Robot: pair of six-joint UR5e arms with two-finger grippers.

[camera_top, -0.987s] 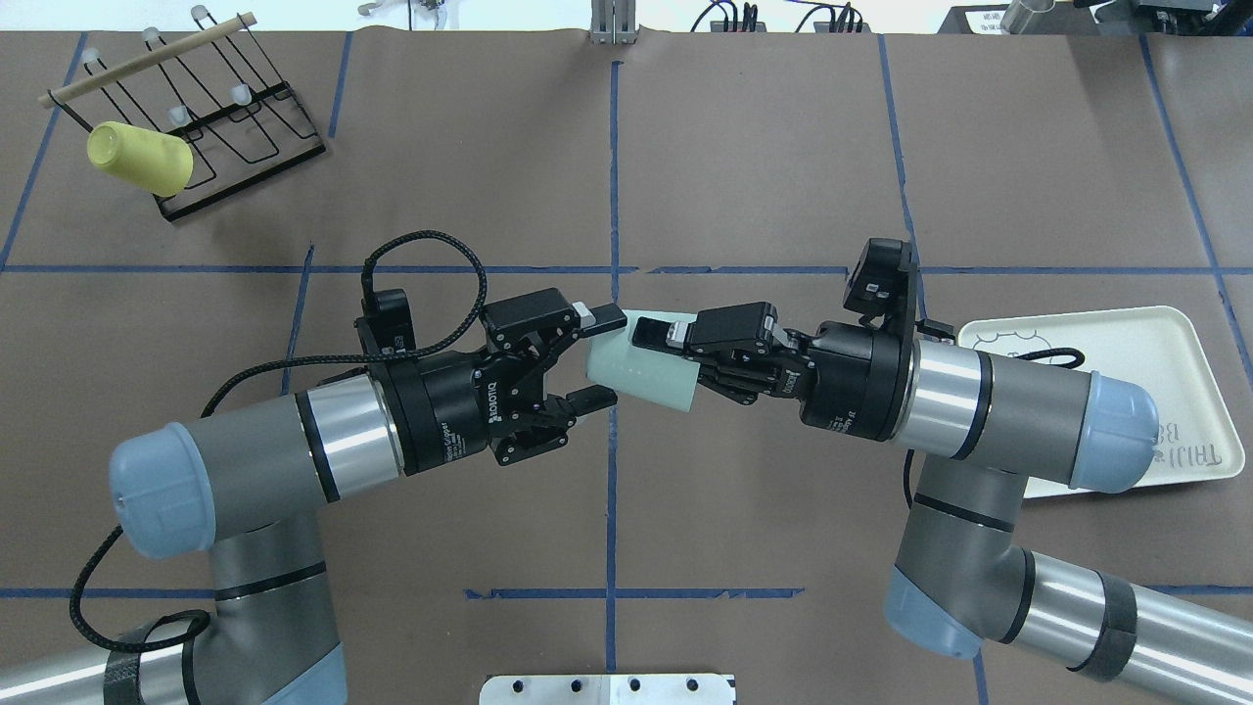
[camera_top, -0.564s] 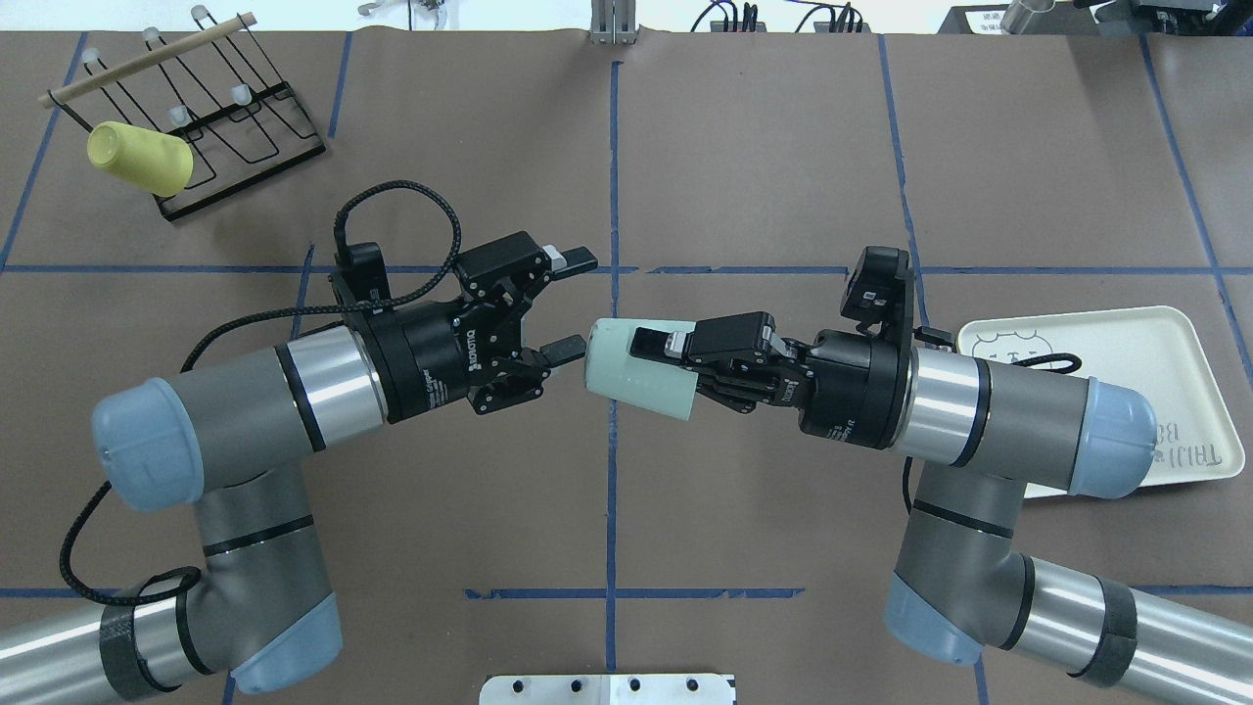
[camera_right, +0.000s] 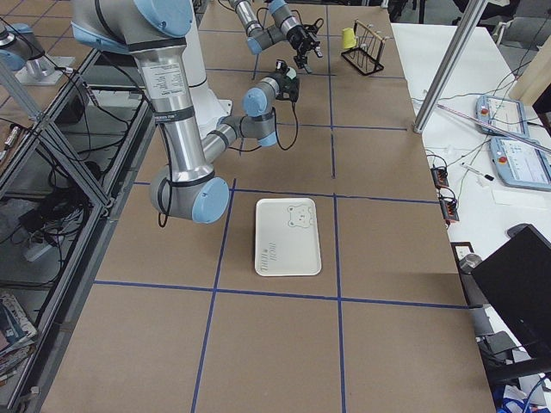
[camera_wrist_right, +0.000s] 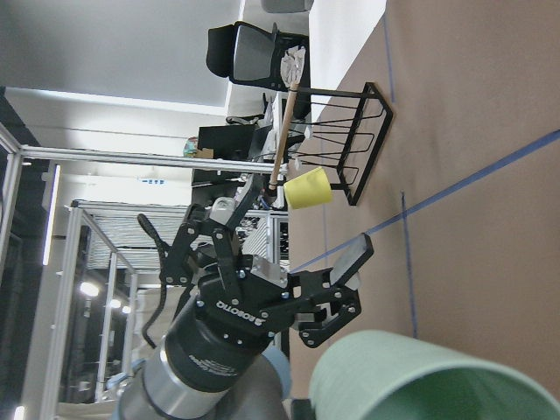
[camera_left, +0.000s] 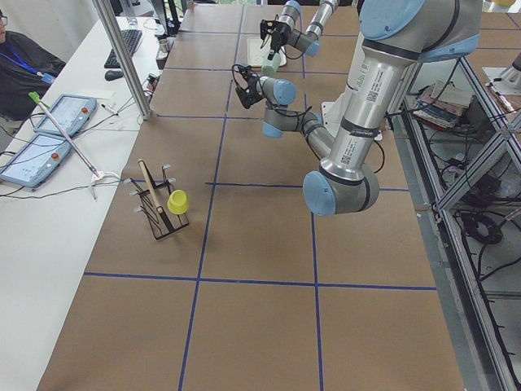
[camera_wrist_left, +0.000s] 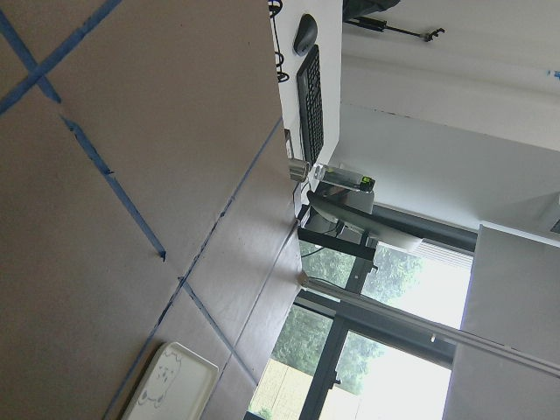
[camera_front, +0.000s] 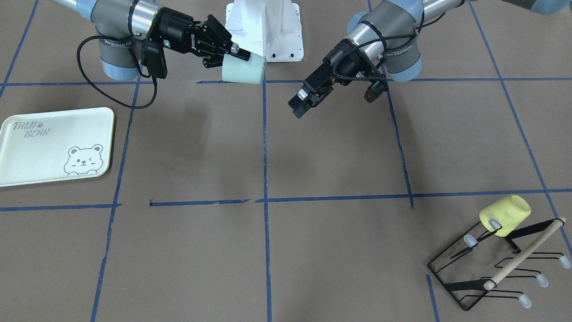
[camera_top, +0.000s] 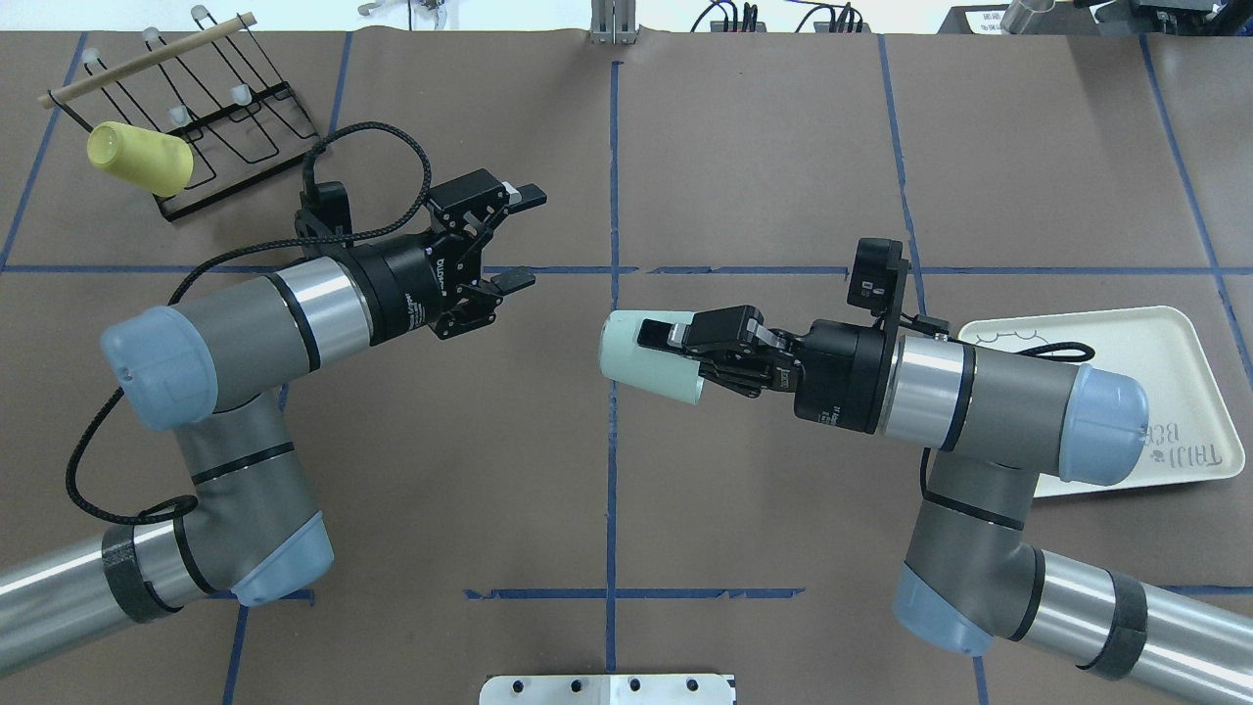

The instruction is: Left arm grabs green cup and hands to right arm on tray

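- green cup (camera_top: 626, 360) released by left tool (camera_top: 522, 238), which is drawn back left with jaws wide
- cup now clamped by right tool (camera_top: 675, 354), mid-air over table (camera_top: 744, 147) centre (handover done)
- placement on tray (camera_top: 1165, 362) remains, at right

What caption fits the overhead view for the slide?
Right gripper holds the green cup sideways in mid-air; left gripper open, apart from it; tray at far right.

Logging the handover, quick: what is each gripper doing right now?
Left gripper: open, holding nothing.
Right gripper: closed on the green cup.
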